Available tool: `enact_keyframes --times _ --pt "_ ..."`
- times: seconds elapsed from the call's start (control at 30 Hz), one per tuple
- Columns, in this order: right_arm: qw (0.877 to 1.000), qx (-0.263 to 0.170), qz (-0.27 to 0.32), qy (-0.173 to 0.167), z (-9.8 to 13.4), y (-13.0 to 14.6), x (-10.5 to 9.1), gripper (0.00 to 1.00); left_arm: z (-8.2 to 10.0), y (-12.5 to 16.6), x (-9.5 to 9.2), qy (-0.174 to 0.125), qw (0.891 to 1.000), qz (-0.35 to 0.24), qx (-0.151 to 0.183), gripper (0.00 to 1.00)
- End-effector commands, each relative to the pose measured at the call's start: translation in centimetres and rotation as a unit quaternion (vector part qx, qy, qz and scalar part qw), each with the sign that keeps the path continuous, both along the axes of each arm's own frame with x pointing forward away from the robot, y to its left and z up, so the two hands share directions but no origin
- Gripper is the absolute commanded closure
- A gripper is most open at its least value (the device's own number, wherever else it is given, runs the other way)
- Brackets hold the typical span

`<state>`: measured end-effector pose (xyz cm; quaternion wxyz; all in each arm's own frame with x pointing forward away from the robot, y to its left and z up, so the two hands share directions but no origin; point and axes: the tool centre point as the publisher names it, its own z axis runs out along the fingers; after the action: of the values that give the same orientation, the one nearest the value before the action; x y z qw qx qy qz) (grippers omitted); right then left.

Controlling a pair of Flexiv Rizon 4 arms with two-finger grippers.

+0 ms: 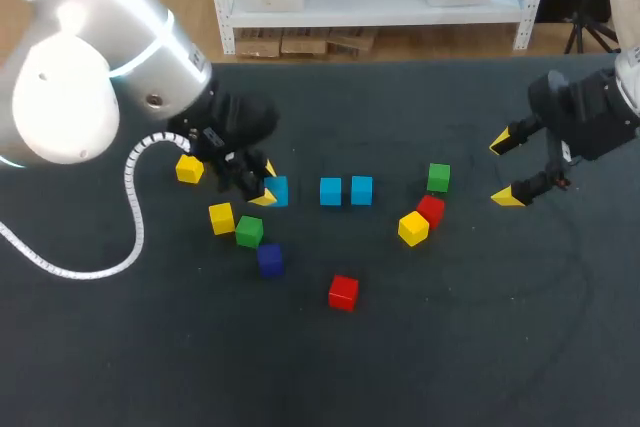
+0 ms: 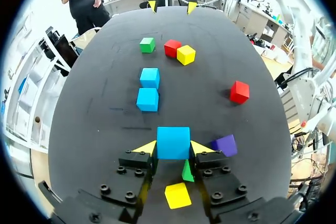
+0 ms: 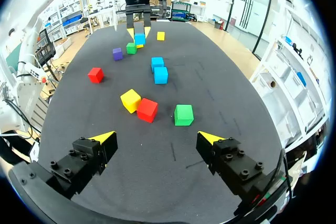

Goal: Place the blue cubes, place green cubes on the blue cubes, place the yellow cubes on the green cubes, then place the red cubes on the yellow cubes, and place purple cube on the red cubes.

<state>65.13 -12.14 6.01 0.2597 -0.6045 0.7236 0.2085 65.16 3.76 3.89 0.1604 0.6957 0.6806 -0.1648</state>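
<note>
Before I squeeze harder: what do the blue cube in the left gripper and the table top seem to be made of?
The blue cube, held in the left gripper, has flat, even colour, crisp edges and only a dull sheen. That suggests painted wood or hard plastic, but I cannot tell which. The table is dark, matte and faintly scuffed, so it is probably a rubber or fabric mat.

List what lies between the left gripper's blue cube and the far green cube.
The near blue cube and far blue cube, shown in the left wrist view.
</note>
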Motion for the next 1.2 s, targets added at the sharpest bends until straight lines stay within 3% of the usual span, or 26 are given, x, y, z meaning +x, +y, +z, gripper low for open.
enact_keyframes --times 0.03,1.2 --pt "1.000 0.001 0.001 0.000 -0.1 0.0 0.1 0.00 -0.8 -0.5 0.8 0.003 1.000 -0.005 -0.001 1.00" --pt "1.000 0.001 0.001 0.000 -0.1 0.0 0.1 0.00 -3.7 -2.7 3.5 -0.028 1.000 -0.012 0.000 1.00"
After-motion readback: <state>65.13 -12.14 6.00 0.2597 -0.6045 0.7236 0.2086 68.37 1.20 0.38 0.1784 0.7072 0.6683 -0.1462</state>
